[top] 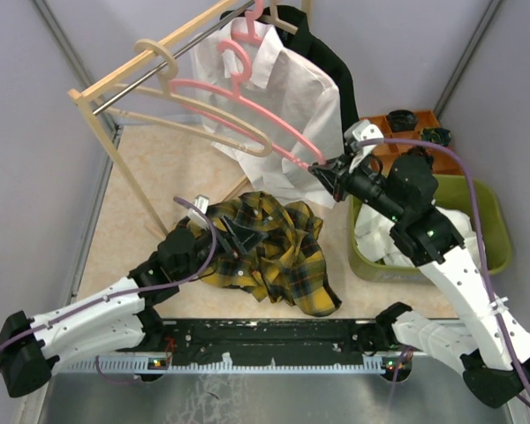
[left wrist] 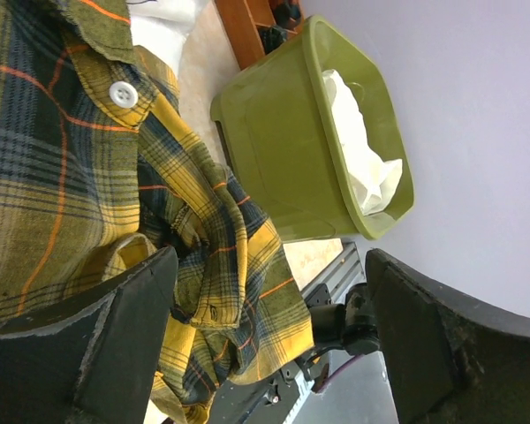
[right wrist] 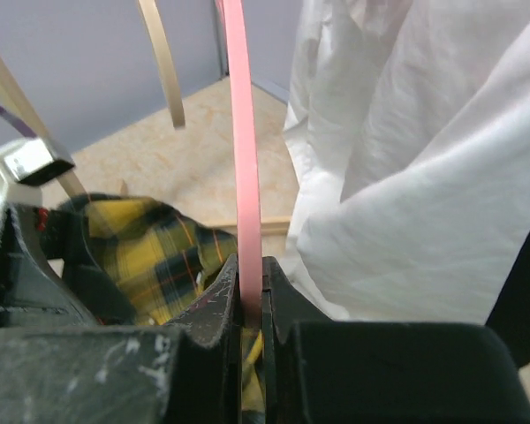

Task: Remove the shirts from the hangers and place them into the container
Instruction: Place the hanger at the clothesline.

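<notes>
The yellow-and-green plaid shirt [top: 274, 252] [left wrist: 88, 159] lies crumpled on the table, off any hanger. My left gripper [top: 223, 234] [left wrist: 271, 265] is at its left edge, open, with nothing between the wide jaws. My right gripper [top: 322, 172] [right wrist: 250, 283] is shut on the lower end of a bare pink hanger [top: 238, 97] [right wrist: 243, 132] that is off the rack. A white shirt [top: 287, 97] [right wrist: 406, 177] hangs on another pink hanger, with a black shirt [top: 322, 53] behind it. A bare beige hanger [top: 203, 124] hangs at the left. The olive-green container [top: 499, 256] [left wrist: 283, 150] holds a white shirt [top: 375, 238] [left wrist: 362, 150].
The wooden rack with its metal bar [top: 150, 66] stands across the back left, its foot near the plaid shirt. An orange compartment tray [top: 393, 124] sits behind the container. Grey walls close in on both sides.
</notes>
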Available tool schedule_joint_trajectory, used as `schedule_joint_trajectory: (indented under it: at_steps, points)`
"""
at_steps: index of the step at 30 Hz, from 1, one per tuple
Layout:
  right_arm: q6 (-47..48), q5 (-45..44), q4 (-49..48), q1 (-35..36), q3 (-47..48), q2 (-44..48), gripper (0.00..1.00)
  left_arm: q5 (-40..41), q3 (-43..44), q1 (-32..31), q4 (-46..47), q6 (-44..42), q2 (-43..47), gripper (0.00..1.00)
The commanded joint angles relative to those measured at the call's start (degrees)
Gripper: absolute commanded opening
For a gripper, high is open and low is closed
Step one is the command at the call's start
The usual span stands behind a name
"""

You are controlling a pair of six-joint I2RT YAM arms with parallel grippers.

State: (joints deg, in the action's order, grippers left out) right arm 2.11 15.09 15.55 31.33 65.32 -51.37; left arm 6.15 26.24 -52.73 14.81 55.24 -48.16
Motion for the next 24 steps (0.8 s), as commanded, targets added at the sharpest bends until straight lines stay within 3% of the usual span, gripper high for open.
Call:
schedule_joint_trajectory:
  at_steps: [1, 5, 16, 24]
  points:
    - [-6.4, 2.9, -9.3, 0.1, 6.0, -1.0, 0.0, 2.6, 2.1, -0.1, -4.9, 1.1, 1.4, 0.93]
    - [-10.6, 4.6, -10.4, 0.1, 7.7, -3.7, 0.0, 3.1, 2.9, -0.1, -4.5, 0.0, 1.5, 0.99]
    - [-10.5, 4.2, -6.4, 0.2, 15.9, -11.7, 0.0, 1.6, 4.0, -0.1, -5.0, -1.7, 0.8, 0.99]
    - [-10.4, 4.5, -5.7, 0.2, 17.4, -12.2, 0.0, 1.4, 4.1, -0.1, -5.1, -1.3, 0.7, 0.99]
